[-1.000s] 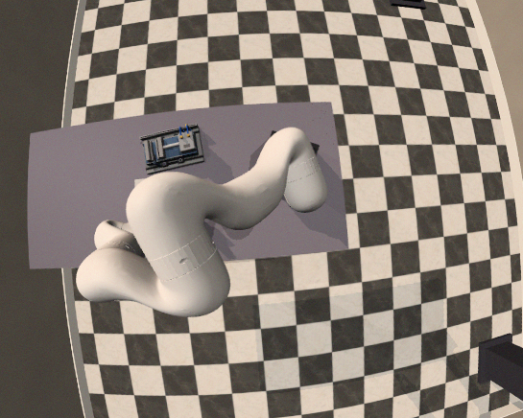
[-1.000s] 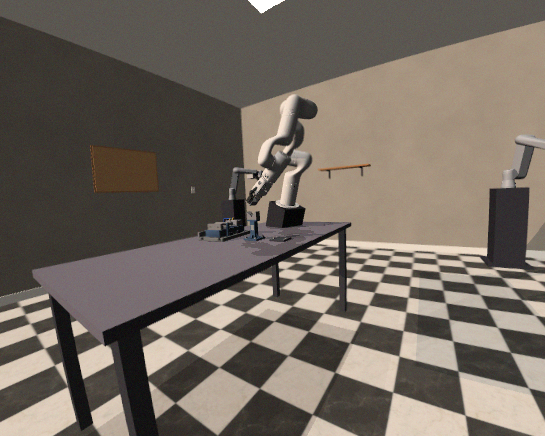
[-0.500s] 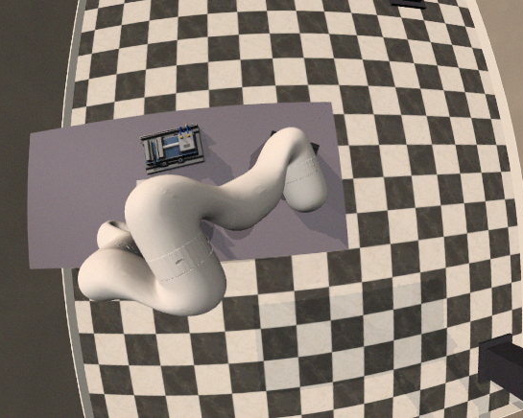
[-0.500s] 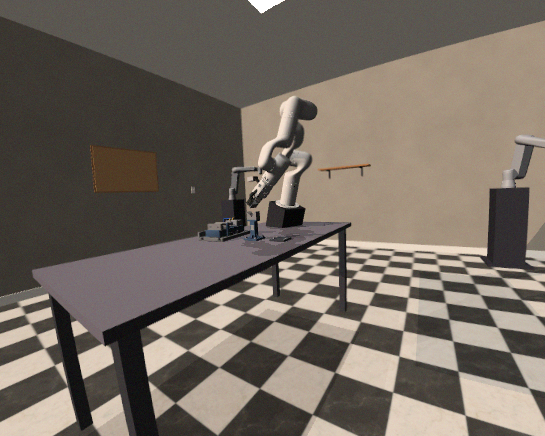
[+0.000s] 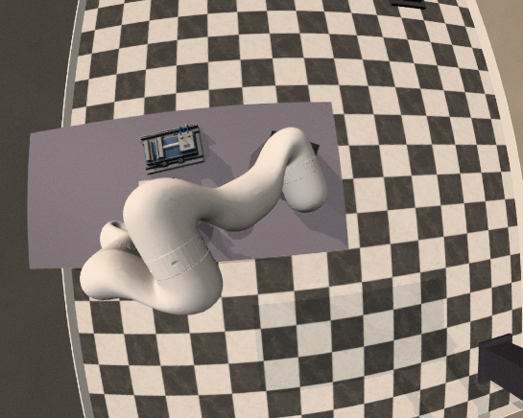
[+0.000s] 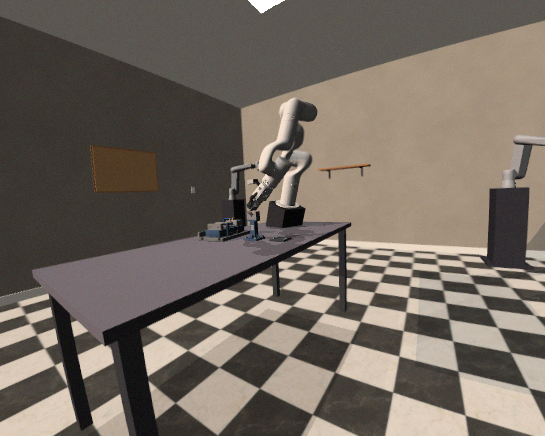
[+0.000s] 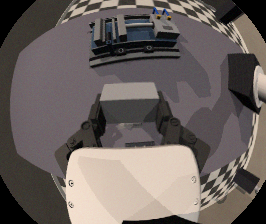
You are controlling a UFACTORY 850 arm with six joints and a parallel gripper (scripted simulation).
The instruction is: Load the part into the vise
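1. Gripper (image 7: pixel 129 125) status: my fingers are clamped on the part (image 7: pixel 129 102), a grey block, carried in the air above the table (image 7: pixel 44 90).
2. Pick-up from the infeed plate (image 6: pixel 280 239) is judged complete; the plate appears bare in the exterior view.
3. V-block (image 6: pixel 253 231) stands just below my gripper. Whether the slot faces up cannot be determined.
4. Vise (image 7: pixel 133 35) lies farther ahead, open, nothing visible between its jaws.
5. Remaining: transfer, seating on the bars against the fixed jaw and work stop, release.
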